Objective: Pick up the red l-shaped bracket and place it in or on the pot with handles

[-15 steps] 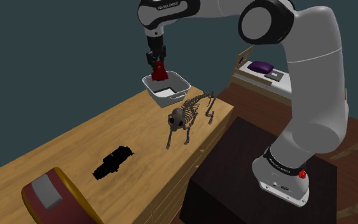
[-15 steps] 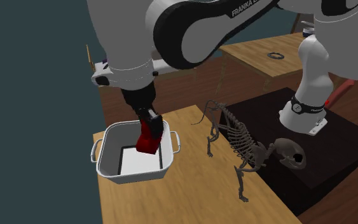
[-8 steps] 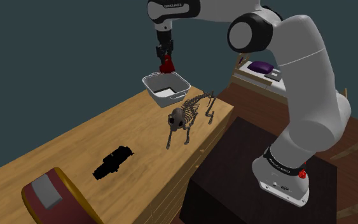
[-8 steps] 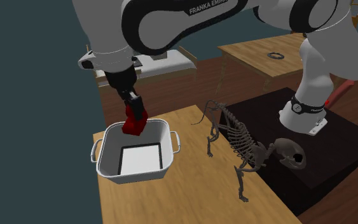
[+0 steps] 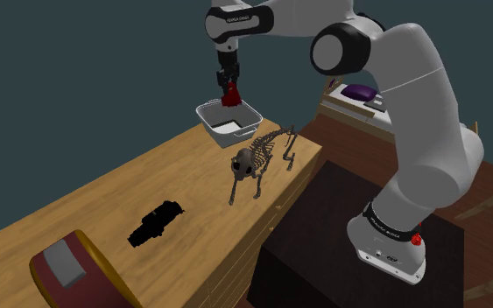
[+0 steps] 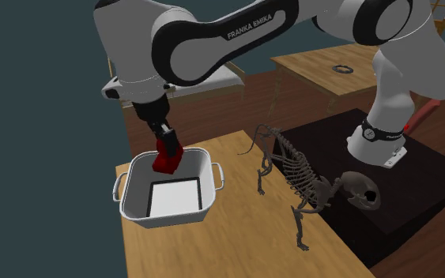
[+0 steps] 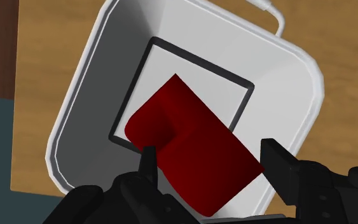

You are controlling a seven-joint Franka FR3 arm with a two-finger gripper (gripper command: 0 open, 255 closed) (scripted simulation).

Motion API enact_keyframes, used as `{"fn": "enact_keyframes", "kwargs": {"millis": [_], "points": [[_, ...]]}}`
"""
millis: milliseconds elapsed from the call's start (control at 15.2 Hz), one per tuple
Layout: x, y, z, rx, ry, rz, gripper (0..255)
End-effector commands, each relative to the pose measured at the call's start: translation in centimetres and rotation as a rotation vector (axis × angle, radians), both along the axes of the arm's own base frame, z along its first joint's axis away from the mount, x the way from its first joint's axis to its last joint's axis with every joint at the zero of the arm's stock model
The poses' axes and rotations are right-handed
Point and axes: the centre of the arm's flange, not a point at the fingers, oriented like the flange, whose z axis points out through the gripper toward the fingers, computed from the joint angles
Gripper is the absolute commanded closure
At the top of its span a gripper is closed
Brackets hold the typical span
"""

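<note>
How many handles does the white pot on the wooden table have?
2. One handle sticks out of the pot toward the second exterior view's left; the other handle, on the opposite side, faces the skeleton.

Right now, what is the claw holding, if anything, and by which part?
The claw clasps the red L-shaped bracket across one arm, above the white pot.
</note>
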Motion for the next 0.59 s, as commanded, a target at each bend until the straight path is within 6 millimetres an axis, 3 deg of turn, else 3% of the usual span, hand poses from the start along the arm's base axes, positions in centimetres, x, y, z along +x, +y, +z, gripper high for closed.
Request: {"fn": "enact_keyframes", "kwargs": {"millis": [0, 528], "points": [[0.0, 0.0, -1.0, 0.0, -0.001, 0.0, 255], [0.0, 0.0, -5.3, 0.0, -0.001, 0.0, 255]]}}
